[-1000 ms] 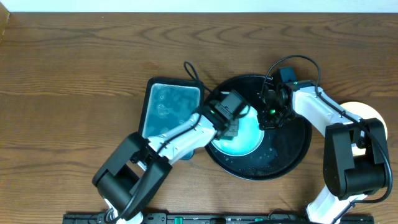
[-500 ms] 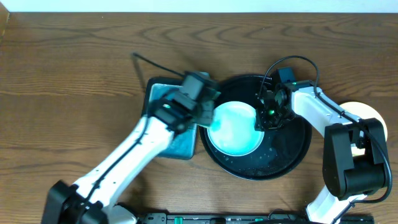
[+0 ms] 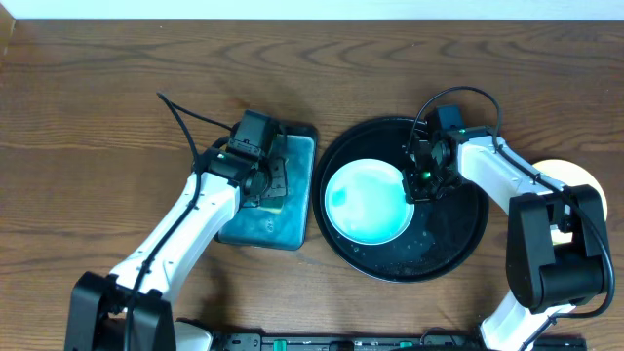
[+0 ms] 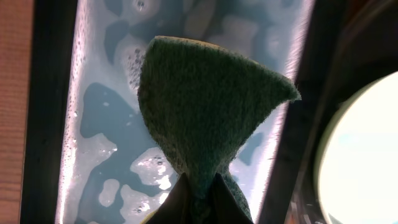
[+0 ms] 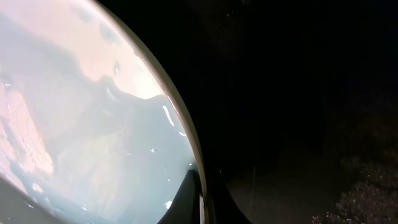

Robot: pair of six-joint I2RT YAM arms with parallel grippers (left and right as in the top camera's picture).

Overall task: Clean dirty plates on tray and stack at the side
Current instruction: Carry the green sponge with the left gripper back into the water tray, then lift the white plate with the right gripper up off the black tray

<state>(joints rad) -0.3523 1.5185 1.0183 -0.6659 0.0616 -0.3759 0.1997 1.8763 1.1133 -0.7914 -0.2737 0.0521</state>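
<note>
One wet plate (image 3: 366, 202) lies in the tray (image 3: 458, 239).

tray (image 3: 450, 232): big round glossy blk, low rim, flat on surface; floor wet, droplets + suds in its near-right part.
wet plate (image 3: 363, 203): small, round, pale mint-white; lies inside tray, left of tray ctr, its edge close to tray's left rim. Teal-blue watery film over most of it, paler patch up top. Right edge pinched by right hand (image 3: 411, 190), abt tray ctr.
side plate (image 3: 577, 177): pale, round, off tray, on surface right of it; partly hidden behind arm. Single or stack: can't tell.
side (image 3: 546, 97): brown wood-grain surface right of tray.
</note>
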